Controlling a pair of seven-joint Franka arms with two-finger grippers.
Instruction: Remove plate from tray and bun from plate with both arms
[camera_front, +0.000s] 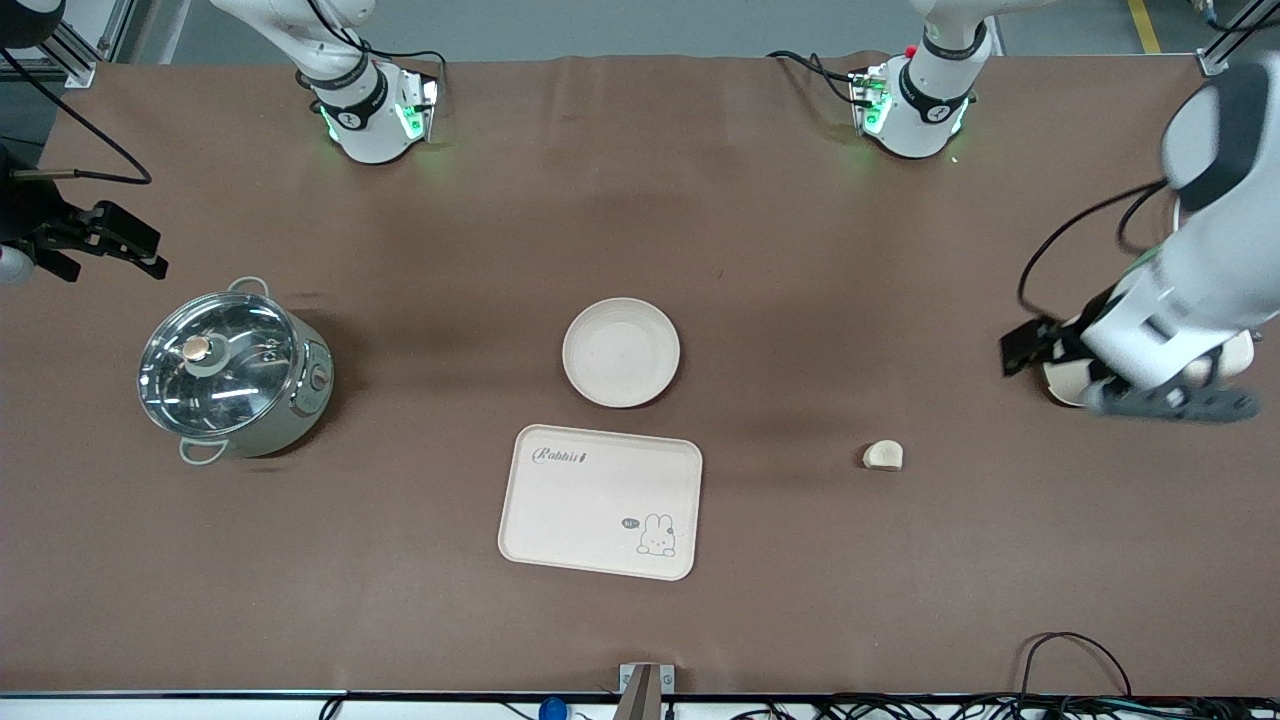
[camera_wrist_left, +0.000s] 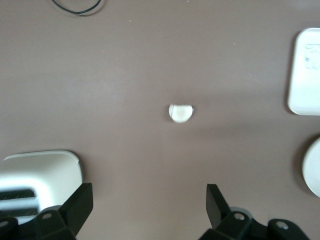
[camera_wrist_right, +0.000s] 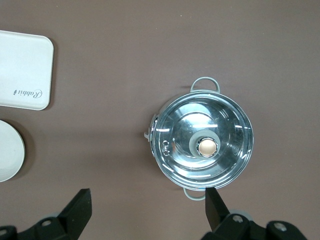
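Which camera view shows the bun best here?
The left wrist view: the bun sits near mid-frame on bare table, beyond the open left gripper fingers, its flat edge visible. The front view shows it small, toward the left arm's end, apart from the tray. The right wrist view misses it.

Even overhead light on brown table (camera_front: 760, 250) | soft shadows | glare on pot lid (camera_front: 220, 365) | green glow at bases | left arm (camera_front: 1200, 270) blurred | left wrist view soft
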